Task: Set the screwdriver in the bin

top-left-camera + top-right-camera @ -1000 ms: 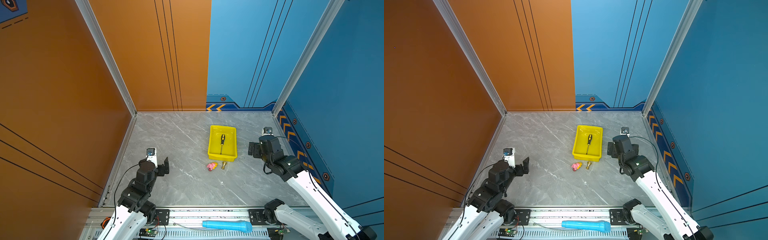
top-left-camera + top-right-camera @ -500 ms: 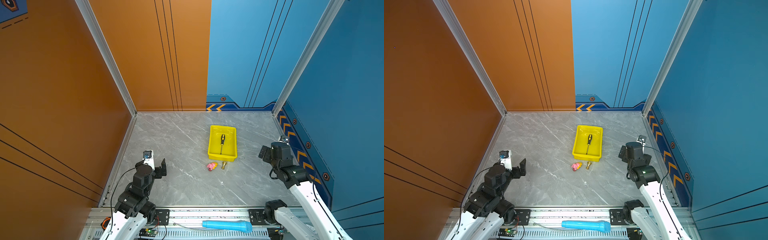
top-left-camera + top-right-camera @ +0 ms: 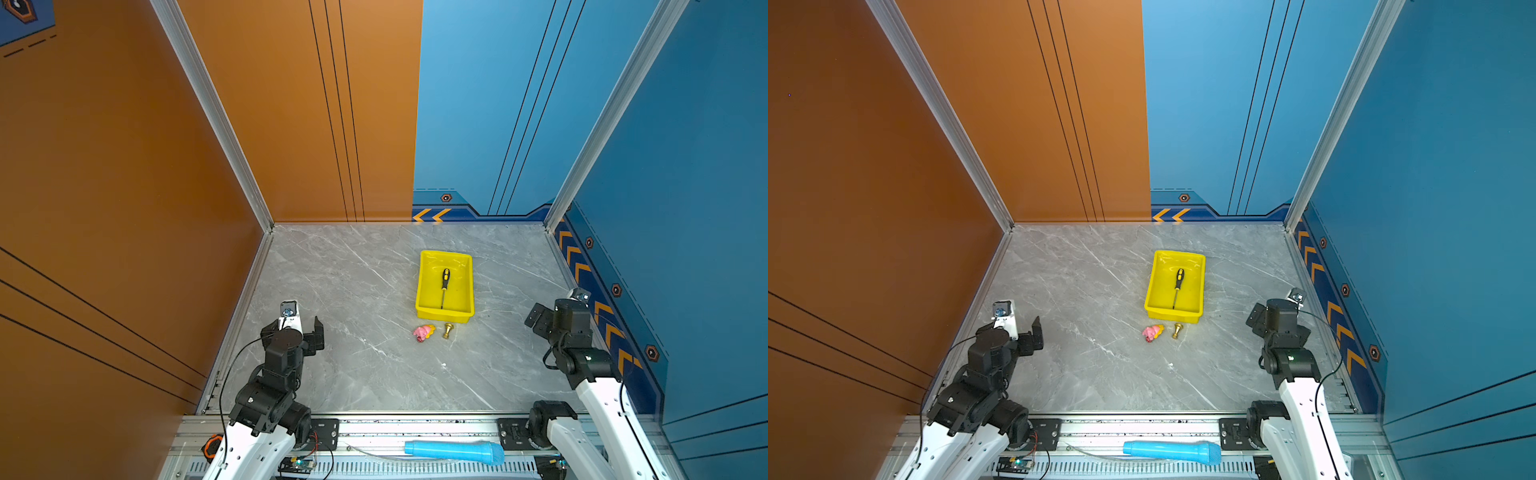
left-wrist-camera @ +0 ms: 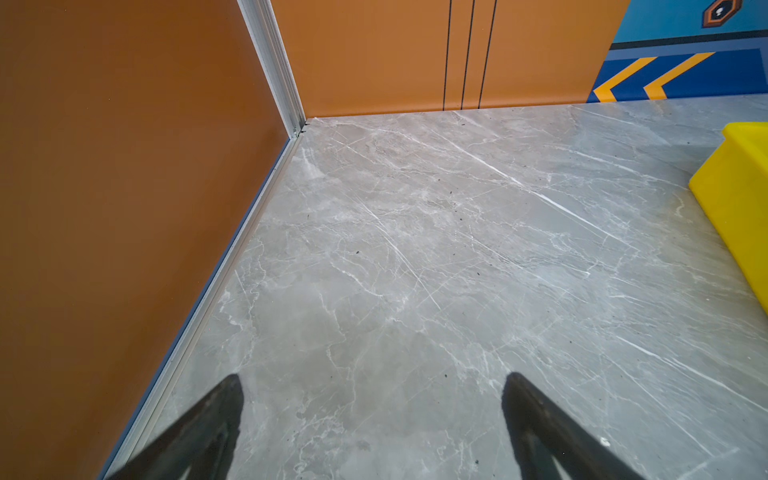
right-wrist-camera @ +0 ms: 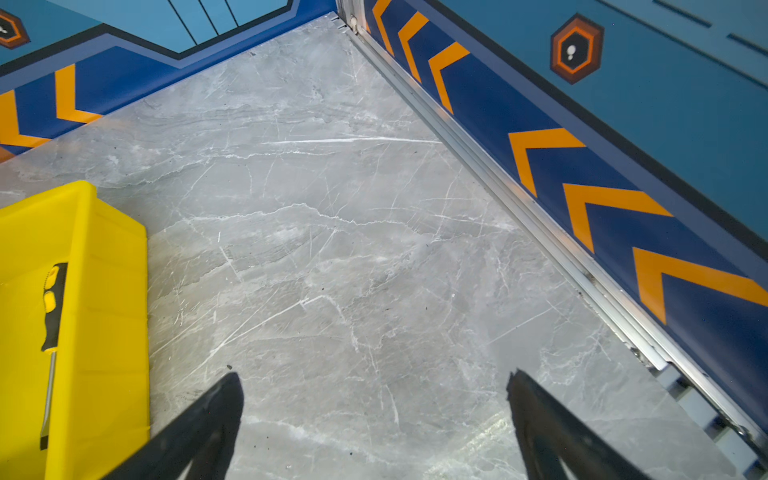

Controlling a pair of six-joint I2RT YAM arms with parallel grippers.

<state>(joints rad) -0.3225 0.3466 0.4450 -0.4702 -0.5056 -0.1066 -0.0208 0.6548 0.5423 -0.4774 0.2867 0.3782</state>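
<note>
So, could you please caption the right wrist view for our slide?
Black screwdriver with yellow marks lies in shallow yellow plastic bin; open right gripper above grey tabletop.

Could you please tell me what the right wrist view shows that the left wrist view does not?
Only the right wrist view shows the screwdriver, lying inside the bin, and the corner between the blue walls. Only the left wrist view shows the corner post where the orange walls meet; there the bin shows just its outer wall. Both show the bin at the picture's edge, the grey marble table and an open, empty gripper: the right gripper and the left gripper.
</note>
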